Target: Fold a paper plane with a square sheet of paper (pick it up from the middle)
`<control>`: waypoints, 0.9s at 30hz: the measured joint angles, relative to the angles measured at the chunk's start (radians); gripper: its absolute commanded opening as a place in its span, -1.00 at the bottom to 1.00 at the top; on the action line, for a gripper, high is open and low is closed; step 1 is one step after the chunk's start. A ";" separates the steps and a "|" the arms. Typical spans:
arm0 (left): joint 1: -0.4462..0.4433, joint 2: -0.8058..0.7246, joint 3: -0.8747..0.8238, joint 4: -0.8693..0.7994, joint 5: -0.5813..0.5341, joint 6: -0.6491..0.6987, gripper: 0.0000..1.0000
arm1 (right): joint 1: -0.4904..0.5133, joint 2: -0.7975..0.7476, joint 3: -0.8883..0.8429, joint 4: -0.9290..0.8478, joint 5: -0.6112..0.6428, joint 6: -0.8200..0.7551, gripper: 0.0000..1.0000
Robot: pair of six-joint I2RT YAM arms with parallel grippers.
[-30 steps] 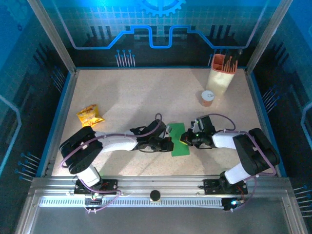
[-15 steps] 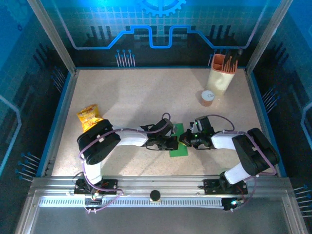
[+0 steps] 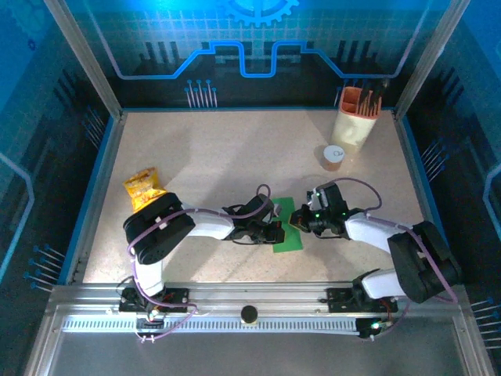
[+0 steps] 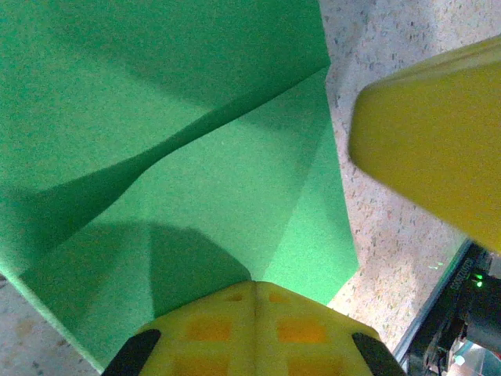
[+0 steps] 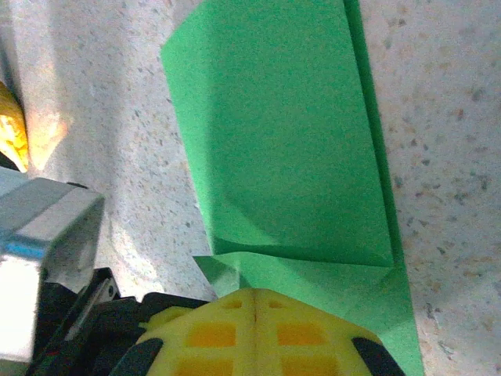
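The square sheet of paper [image 3: 290, 239] lies folded into a narrow bright-green strip on the speckled table, between the two arms. My left gripper [image 3: 275, 229] is shut, its yellow tips [image 4: 254, 286] resting on the paper [image 4: 196, 157], where a raised diagonal flap and creases show. From the other side my right gripper [image 3: 300, 222] is also shut, with its tips [image 5: 254, 294] at the edge of the paper [image 5: 282, 141] by a small turned-up corner. No paper shows between either pair of jaws. The right gripper's yellow finger [image 4: 430, 141] appears in the left wrist view.
A crinkled yellow-orange snack packet [image 3: 144, 186] lies at the left. A cream and orange holder [image 3: 358, 117] with tools stands at the back right, a small orange cup [image 3: 333, 157] in front of it. A metal rail [image 3: 250, 301] runs along the near edge.
The left arm swung its elbow inward and lowered its gripper onto the paper. The right arm's elbow dropped toward the lower right. Both grippers stayed shut.
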 measured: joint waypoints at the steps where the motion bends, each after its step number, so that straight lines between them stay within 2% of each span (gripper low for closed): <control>1: 0.000 0.000 0.000 0.000 0.000 0.000 -1.00 | 0.006 0.017 0.000 0.001 -0.005 -0.001 -0.99; 5: 0.000 0.000 0.000 -0.001 0.000 0.000 -1.00 | 0.007 0.095 0.000 0.008 -0.026 -0.020 -1.00; 13: 0.000 -0.006 -0.006 0.002 -0.005 0.000 -1.00 | -0.115 0.167 0.001 0.083 -0.118 -0.045 -1.00; 18: 0.000 -0.012 -0.007 -0.009 -0.005 0.000 -1.00 | -0.145 0.181 0.006 0.092 -0.145 -0.050 -0.99; 21: 0.000 -0.026 -0.009 -0.036 -0.009 0.000 -1.00 | -0.157 0.140 0.007 0.060 -0.113 -0.065 -0.96; 24: 0.000 -0.042 -0.008 -0.077 -0.014 0.000 -1.00 | -0.157 0.024 0.007 0.001 -0.084 -0.087 -0.88; 26: 0.000 -0.057 -0.006 -0.105 -0.016 0.001 -0.98 | -0.150 -0.060 0.012 -0.047 -0.061 -0.106 -0.78; 27: 0.000 -0.067 -0.004 -0.117 -0.020 0.001 -0.96 | -0.141 -0.099 0.018 -0.075 -0.051 -0.117 -0.65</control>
